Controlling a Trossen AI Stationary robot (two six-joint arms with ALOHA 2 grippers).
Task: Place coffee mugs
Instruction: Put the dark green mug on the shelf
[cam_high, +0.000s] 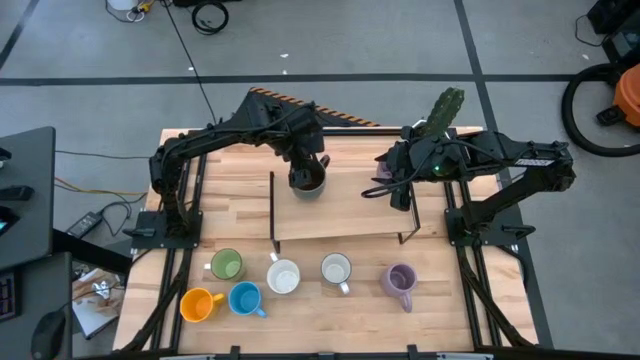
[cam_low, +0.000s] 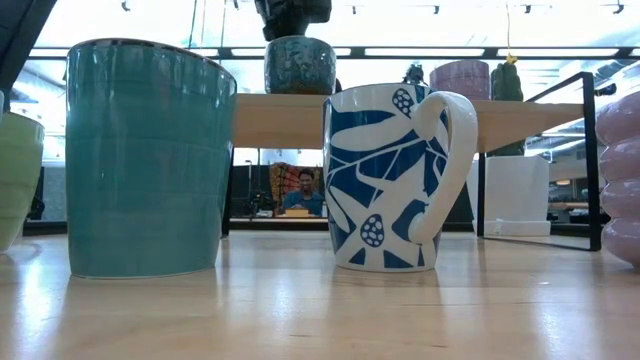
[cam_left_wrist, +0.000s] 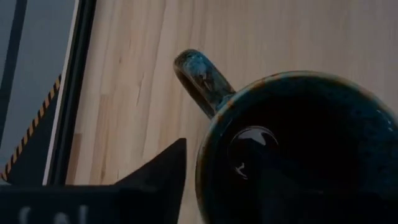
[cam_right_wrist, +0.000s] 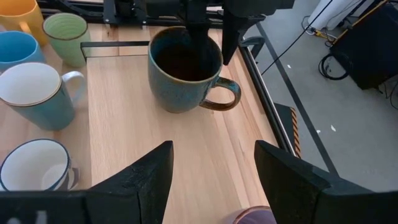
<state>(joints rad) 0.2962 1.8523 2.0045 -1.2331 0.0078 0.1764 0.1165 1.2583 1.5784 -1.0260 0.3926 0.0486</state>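
Observation:
A dark teal mug (cam_right_wrist: 185, 70) stands upright on the raised wooden shelf (cam_high: 350, 215), its handle (cam_left_wrist: 200, 78) toward the table's far edge. My left gripper (cam_right_wrist: 213, 46) is open above it and points down. One finger (cam_right_wrist: 196, 34) reaches inside the mug and the other (cam_left_wrist: 166, 171) stands just outside the rim, with bare wood showing between that finger and the mug. My right gripper (cam_right_wrist: 211, 180) hangs open over the shelf's right part, above a lavender mug (cam_low: 460, 78) that stands on the shelf. Several more mugs stand on the table in front of the shelf.
On the table nearer than the shelf stand green (cam_high: 227, 264), orange (cam_high: 200, 303), blue (cam_high: 245, 298), two white (cam_high: 283, 276) (cam_high: 336, 269) and lavender (cam_high: 400, 281) mugs. A cactus pot (cam_high: 445, 110) stands at the table's far right. The shelf's black legs (cam_high: 272, 205) border the space beneath it.

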